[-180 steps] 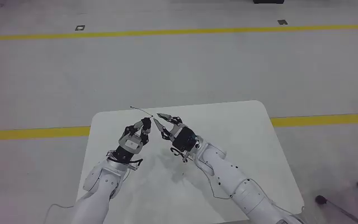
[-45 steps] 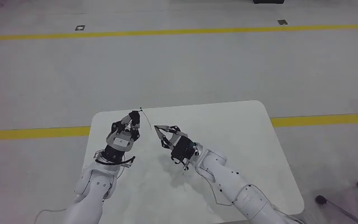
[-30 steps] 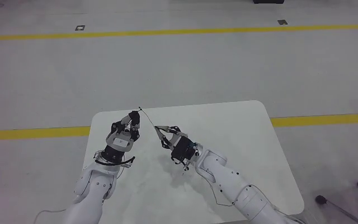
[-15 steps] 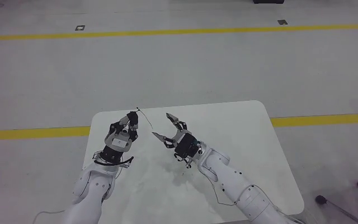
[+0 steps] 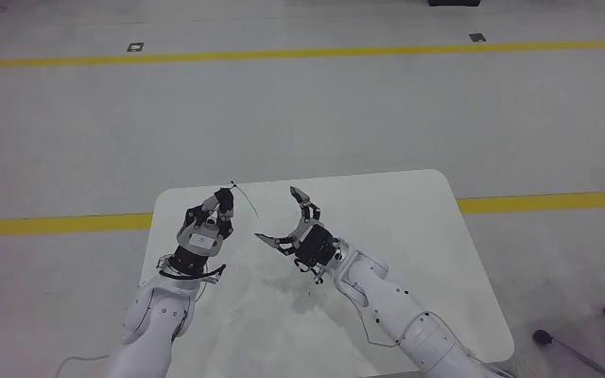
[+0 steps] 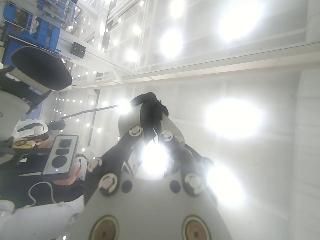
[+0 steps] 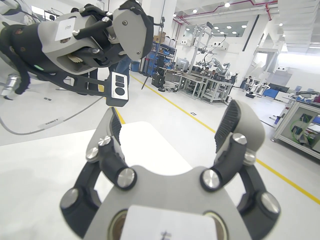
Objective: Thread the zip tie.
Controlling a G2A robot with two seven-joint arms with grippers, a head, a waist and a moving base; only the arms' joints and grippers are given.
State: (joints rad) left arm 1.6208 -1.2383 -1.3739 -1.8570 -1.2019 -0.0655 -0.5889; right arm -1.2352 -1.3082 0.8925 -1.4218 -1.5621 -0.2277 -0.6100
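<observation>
The zip tie [image 5: 244,198] is a thin black strip that sticks out over the white table [image 5: 406,217] near its far left part. My left gripper [image 5: 224,201] is shut on it, held above the table. In the left wrist view the shut fingertips [image 6: 150,102] pinch the tie [image 6: 90,111], which runs off to one side. My right gripper [image 5: 282,219] stands wide open just right of the tie, with nothing between its fingers. The right wrist view has its open fingers [image 7: 228,122] in front, and beyond them the left gripper [image 7: 136,13] with the tie [image 7: 152,56] hanging down.
The table's far edge [image 5: 302,178] lies close behind both grippers. Grey floor with yellow lines [image 5: 284,54] lies beyond it. Bare table surface [image 7: 37,166] stretches to the right and the front.
My right gripper has opened from a narrow gap to wide apart and turned a little. Since six seconds ago the left gripper has drawn left, away from the right one, still holding the tie.
</observation>
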